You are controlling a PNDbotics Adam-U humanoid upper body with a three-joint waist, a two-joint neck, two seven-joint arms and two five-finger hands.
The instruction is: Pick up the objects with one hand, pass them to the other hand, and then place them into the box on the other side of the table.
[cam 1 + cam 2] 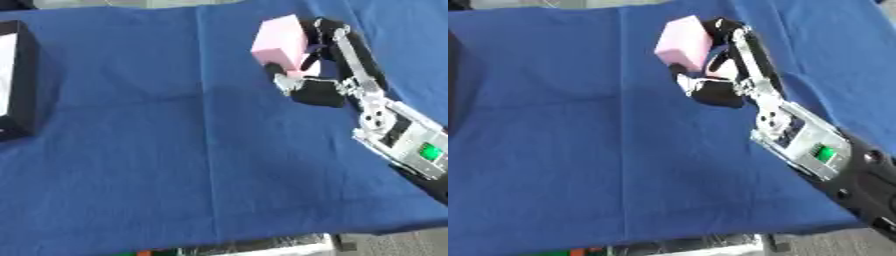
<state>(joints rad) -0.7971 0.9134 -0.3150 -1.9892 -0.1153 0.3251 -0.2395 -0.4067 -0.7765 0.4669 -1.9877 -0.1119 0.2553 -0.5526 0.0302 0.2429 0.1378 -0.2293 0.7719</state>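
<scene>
Far left, the black box [19, 80] sits at the table edge, white inside, only partly in frame. The blue tablecloth [157, 150] is bare through the middle, with a fold line running down it. Right of centre, the pink block [280, 40] is in the right hand [306, 75] — fingers curled over its far side, thumb against the near lower corner, so clamped on the block. The block looks tilted and is held well clear of the cloth. Left hand not visible in either eye view.

Step in hand, as I judge it: the pick by the right hand, handover still to come. To do it well — keep the block clear of the cloth while moving sideways, bring it toward table centre, and keep one pink face exposed and turned left so the other hand has surface to grab. Release only once the receiving fingers have closed. Risk: the block pivoting on the corner under the thumb.
</scene>
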